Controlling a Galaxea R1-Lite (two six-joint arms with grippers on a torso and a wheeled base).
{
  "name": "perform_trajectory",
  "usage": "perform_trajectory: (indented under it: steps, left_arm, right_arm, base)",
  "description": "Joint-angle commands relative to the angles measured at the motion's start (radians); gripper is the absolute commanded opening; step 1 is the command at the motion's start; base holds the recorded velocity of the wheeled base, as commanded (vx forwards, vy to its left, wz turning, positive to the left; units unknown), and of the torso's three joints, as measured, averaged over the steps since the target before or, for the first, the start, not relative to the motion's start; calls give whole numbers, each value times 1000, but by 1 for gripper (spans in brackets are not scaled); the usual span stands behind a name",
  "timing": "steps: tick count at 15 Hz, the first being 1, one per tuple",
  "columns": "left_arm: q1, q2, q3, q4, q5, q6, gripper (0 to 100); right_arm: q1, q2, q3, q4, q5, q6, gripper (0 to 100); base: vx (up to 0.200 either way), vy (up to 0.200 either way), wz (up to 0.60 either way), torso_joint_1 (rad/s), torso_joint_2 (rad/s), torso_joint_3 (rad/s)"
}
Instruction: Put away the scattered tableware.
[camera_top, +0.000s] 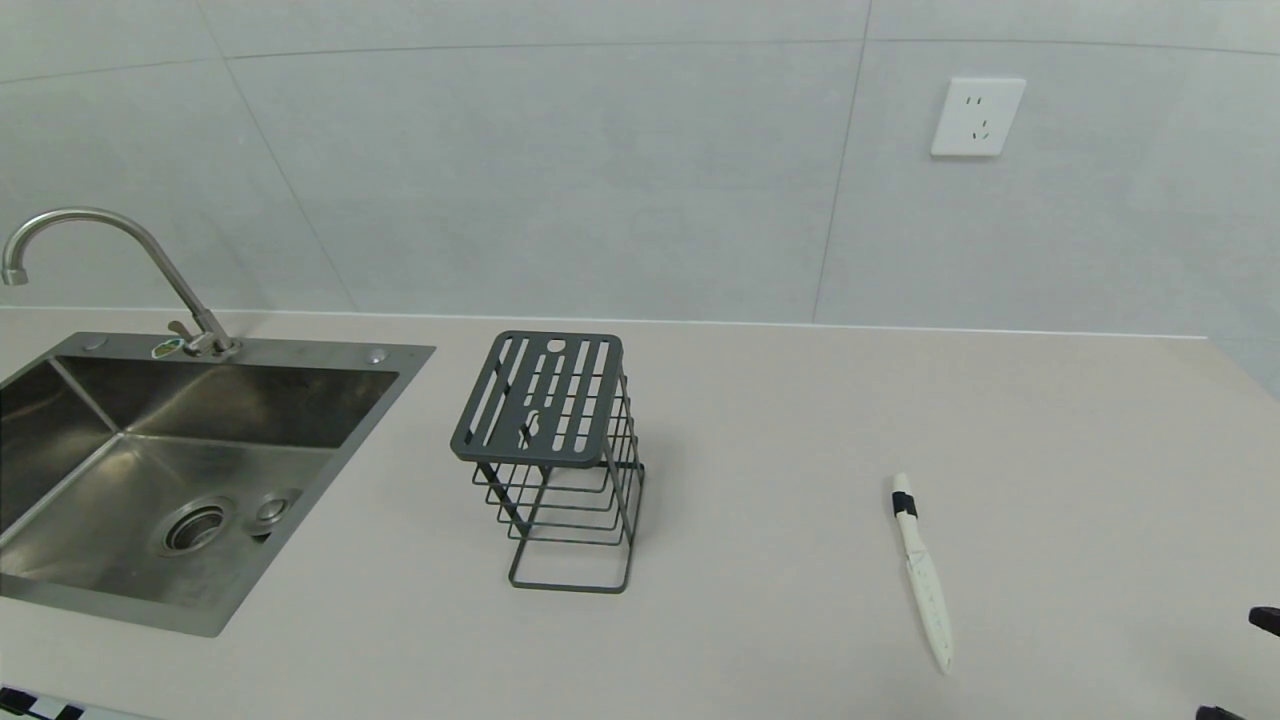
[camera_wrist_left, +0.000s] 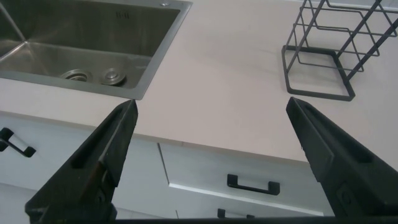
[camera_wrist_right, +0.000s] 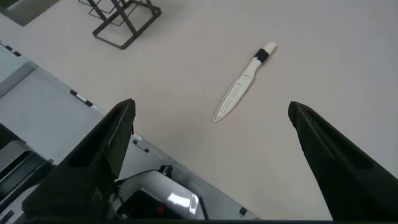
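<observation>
- The white knife (camera_top: 920, 570) lay flat near the worktop's (camera_top: 800, 620) front right, well apart from the wire rack (camera_top: 555, 455) at its middle.
- The left gripper (camera_wrist_left: 211, 104) and right gripper (camera_wrist_right: 211, 104) both had their fingers spread apart, holding nothing.

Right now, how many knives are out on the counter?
1. The white knife lies flat on the countertop, right of the wire rack, tip toward the front edge. The sink runs past the view's left edge, so more could sit there.

The head camera looks down over the counter (camera_top: 780, 450) toward the wall (camera_top: 600, 180). Both wrist cameras hang above its front edge, sharing the rack (camera_top: 540, 400).
</observation>
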Motion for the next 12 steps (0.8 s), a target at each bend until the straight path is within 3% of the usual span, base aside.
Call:
perform_trajectory:
  steps: [1,3,6,10,12]
  left_arm:
    - [0,1,0,0,1,0,100]
    - [0,1,0,0,1,0,100]
    - [0,1,0,0,1,0,100]
    - [0,1,0,0,1,0,100]
    - [0,1,0,0,0,0,100]
  right_arm:
    - [38,208,-67,2,-45,0,100]
    - [61,317,-104,-1,-138,-5,100]
    - [205,417,-225,10,-298,-9,100]
    - [372,539,-267,25,-434,-14,100]
    - [395,588,-270,24,-447,-14,100]
  base:
    - [0,0,0,0,0,0]
    - [0,0,0,0,0,0]
    - [0,0,0,0,0,0]
    - [0,0,0,0,0,0]
    - [0,0,0,0,0,0]
